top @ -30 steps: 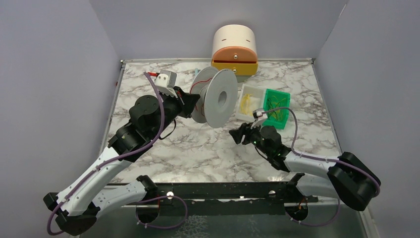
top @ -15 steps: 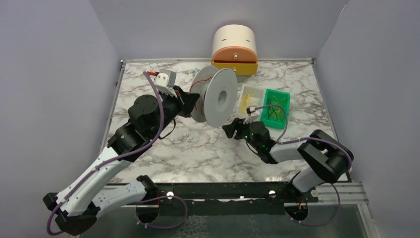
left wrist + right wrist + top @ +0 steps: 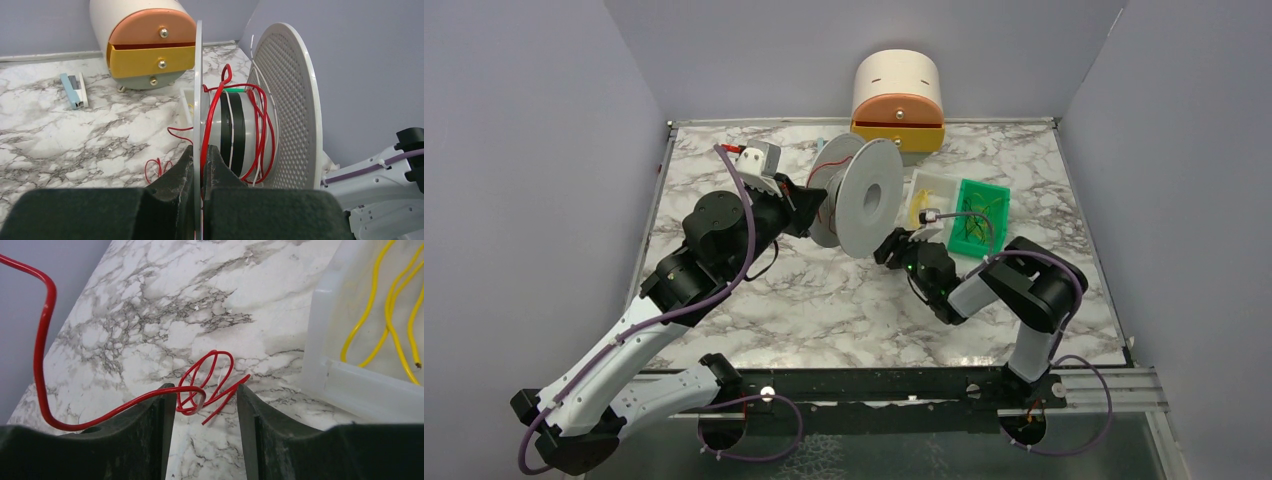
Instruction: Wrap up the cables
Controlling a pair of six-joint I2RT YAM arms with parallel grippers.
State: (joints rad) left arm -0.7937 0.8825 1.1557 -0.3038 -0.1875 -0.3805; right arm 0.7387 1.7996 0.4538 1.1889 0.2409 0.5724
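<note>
Swung inward, the right gripper (image 3: 205, 397) is spread astride the red cable (image 3: 196, 389) for pickup; the spool (image 3: 290, 100) is pinched steady by the left gripper (image 3: 201, 165).

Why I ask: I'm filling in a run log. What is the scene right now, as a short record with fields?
left gripper: shut on the spool, clamping its near flange
right gripper: open, low over the table, jaws either side of the cable's loose end
red cable: some turns around the spool core; loose end curled on the marble
white tray: beside the loose end, holds yellow wires
</note>
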